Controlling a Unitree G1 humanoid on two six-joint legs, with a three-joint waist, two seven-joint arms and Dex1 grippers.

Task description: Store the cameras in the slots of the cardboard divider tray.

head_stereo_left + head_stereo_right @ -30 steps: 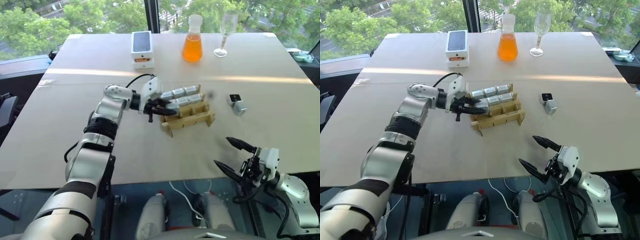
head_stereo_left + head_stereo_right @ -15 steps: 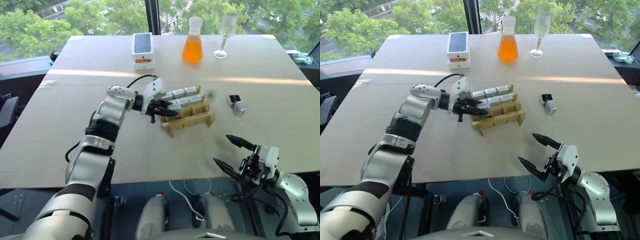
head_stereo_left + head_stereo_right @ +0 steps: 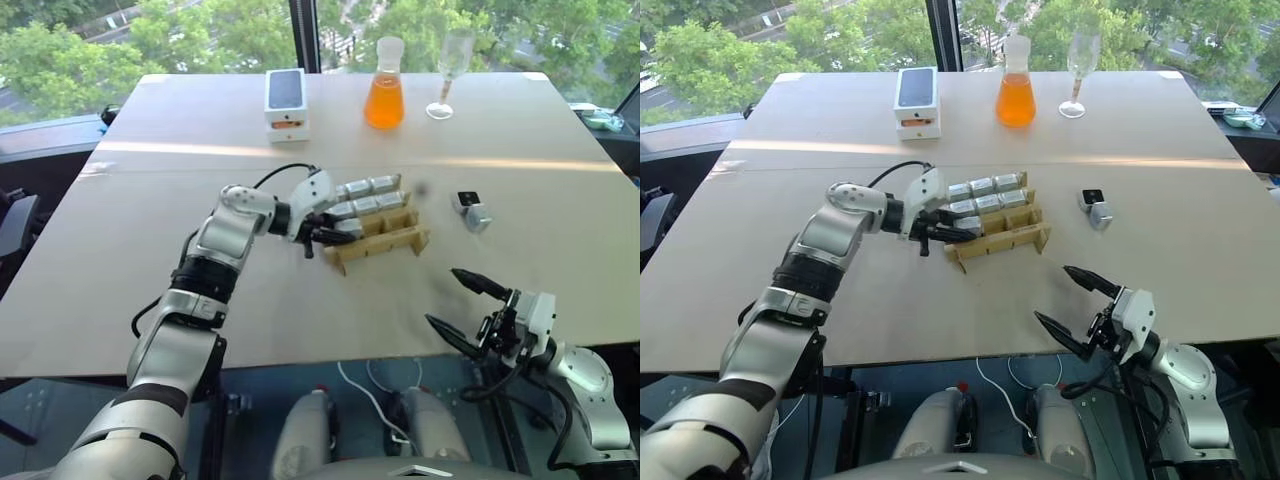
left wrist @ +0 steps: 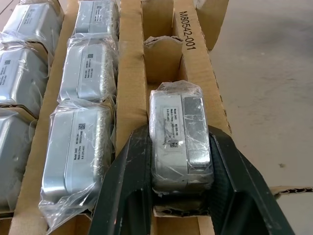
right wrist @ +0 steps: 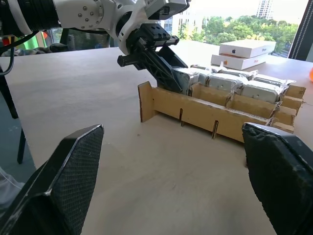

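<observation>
Left tool (image 4: 181, 196) pinches a wrapped camera (image 4: 178, 132), partly seated in the end slot of the cardboard divider tray (image 4: 131, 73). Best to press straight down, clear of the strips, then release. Right tool (image 3: 1080, 310) spread wide, idle.

We list, on the table (image 3: 200, 290) far beyond the grippers: one white phone box (image 3: 285, 98) with black top; right of it one flask (image 3: 384, 85) of orange liquid; one empty wine glass (image 3: 447, 68).

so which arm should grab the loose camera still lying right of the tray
Right. The right gripper is open and empty, on the loose camera's side. The left gripper is shut on a camera it is seating in the tray.
</observation>
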